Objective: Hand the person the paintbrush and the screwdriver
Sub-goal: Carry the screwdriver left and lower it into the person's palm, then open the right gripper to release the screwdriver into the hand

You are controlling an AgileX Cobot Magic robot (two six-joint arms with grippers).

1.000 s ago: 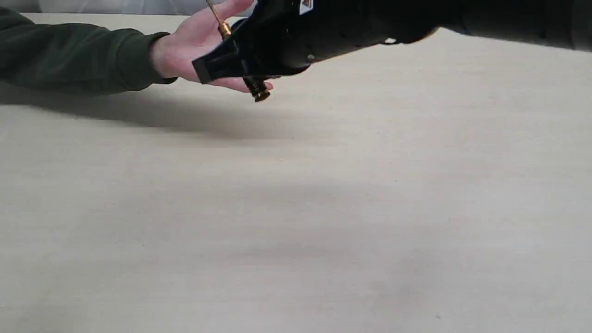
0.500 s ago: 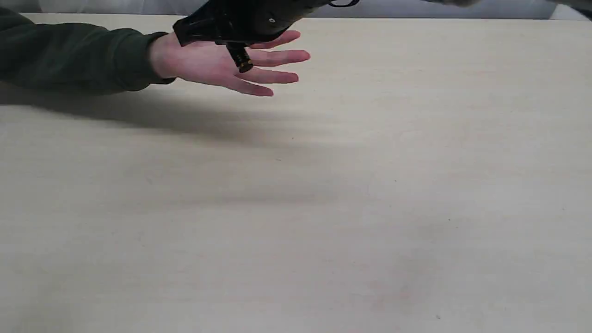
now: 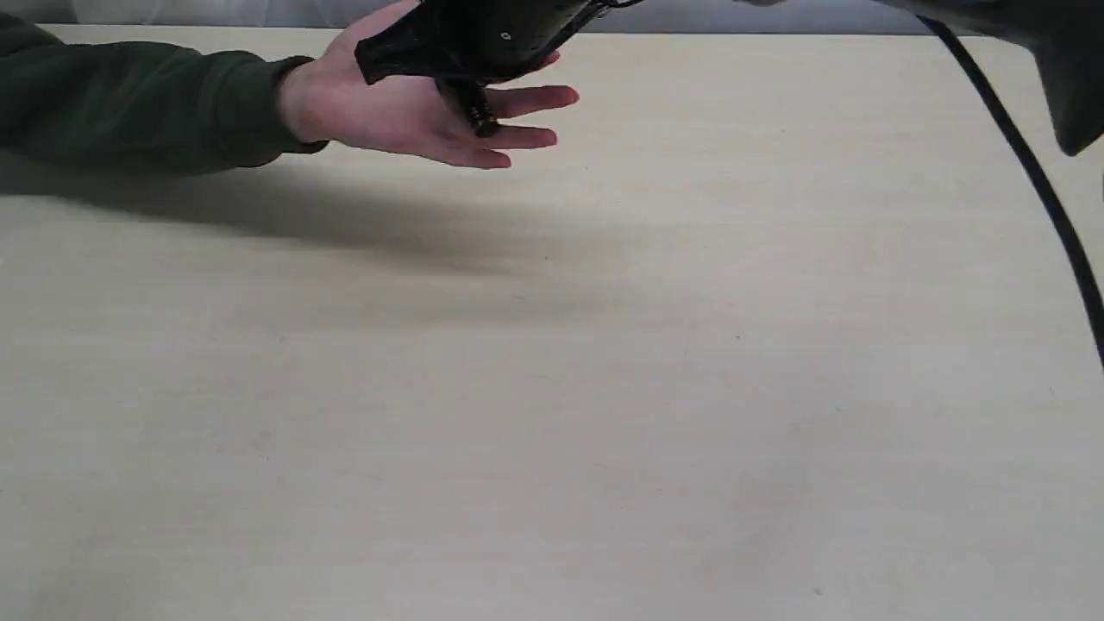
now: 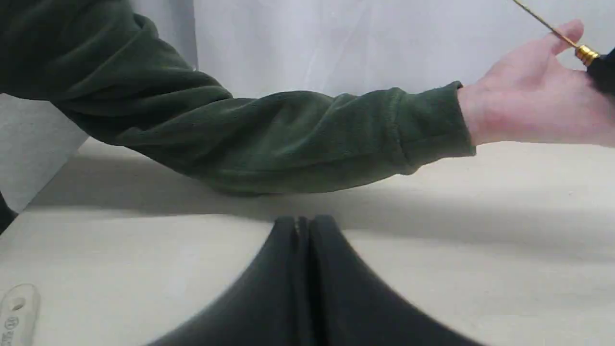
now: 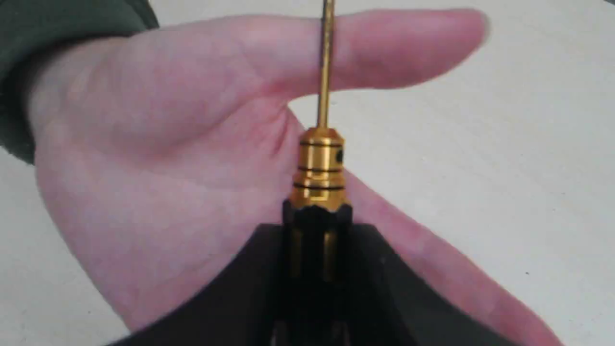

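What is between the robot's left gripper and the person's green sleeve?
Only bare, shadowed tabletop lies between the left gripper and the sleeve, seen in the left wrist view.

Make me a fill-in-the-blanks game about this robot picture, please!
1. The right end effector is shut on a ___ with a gold collar.
2. It hangs over the person's open ___.
3. The sleeve is dark ___.
4. The left end effector is ___ and empty.
Answers: screwdriver, hand, green, shut.
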